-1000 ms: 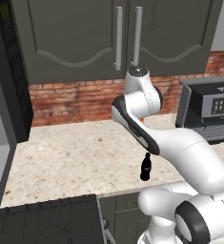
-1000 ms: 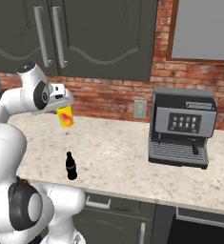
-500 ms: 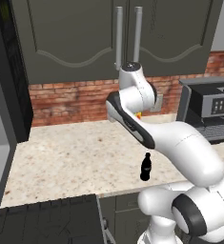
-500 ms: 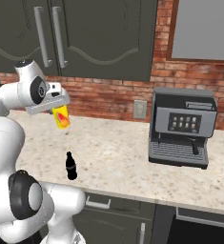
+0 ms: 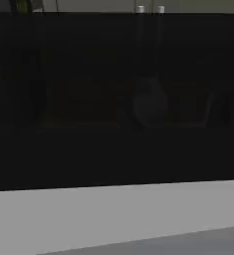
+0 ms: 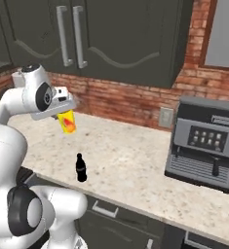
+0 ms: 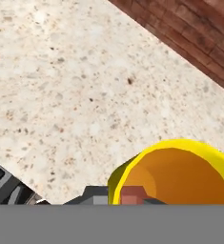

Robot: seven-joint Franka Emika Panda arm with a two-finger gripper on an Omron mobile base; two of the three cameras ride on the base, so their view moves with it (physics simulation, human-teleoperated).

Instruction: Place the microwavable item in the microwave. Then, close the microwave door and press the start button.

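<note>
Tool (image 6: 63, 113) clenched on the yellow cup (image 6: 66, 121), held clear above the surface (image 6: 135, 160); black bottle (image 6: 80, 168) stands below it.

Arm has swung further left w/ gripper (image 6: 62, 113) clamped on yellow cup (image 6: 66, 121), now tilted and above the counter's (image 6: 135, 160) left part. Left base view has gone dark: a dark glass surface w/ grey band below blocks it.

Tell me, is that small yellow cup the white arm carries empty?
Empty, as far as shows: the hand view looks into the small yellow cup and shows a bare orange inside. It hangs tilted above the speckled counter.
</note>
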